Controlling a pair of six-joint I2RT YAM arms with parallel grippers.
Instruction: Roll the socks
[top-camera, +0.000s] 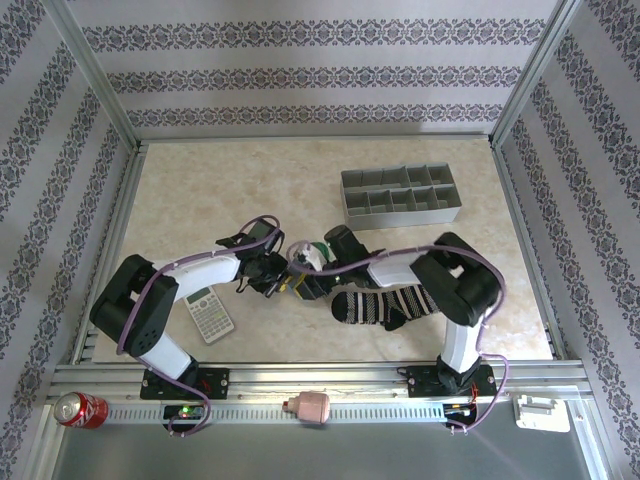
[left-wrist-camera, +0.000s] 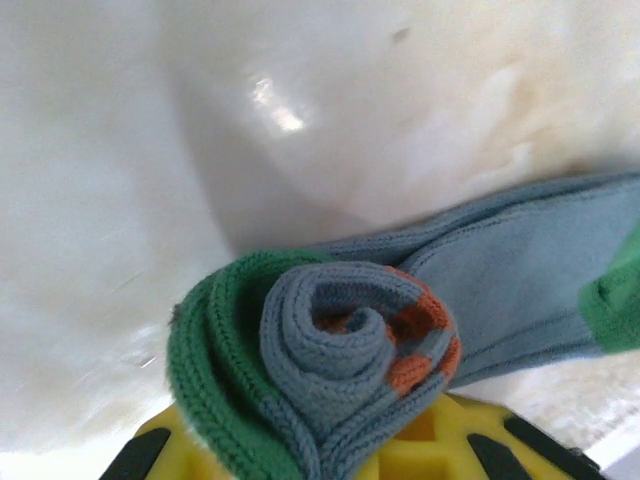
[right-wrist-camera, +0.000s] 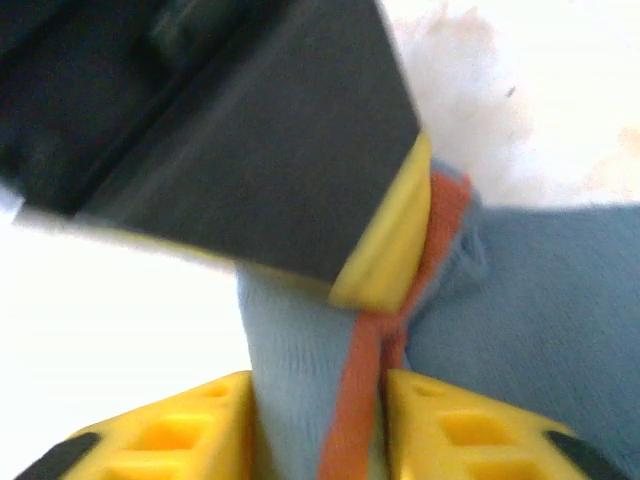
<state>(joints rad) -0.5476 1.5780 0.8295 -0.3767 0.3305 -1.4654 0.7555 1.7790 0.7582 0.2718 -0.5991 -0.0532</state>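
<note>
From above, the left pincer (top-camera: 280, 275) and right pincer (top-camera: 312, 280) meet mid-frame on the pale desk (top-camera: 200, 190) at the blue-grey knit sock with orange stripes and green toe (top-camera: 305, 257). The black-and-white striped sock (top-camera: 385, 305) lies just to their right. The left wrist view shows its pincer pressed together on the sock's coiled toe end. In the right wrist view, fabric lies between the yellow fingers; gripped or loose, I cannot tell. The first sock looks mid-roll, and the next move likely calls for winding on the tail without slackening the coil.
</note>
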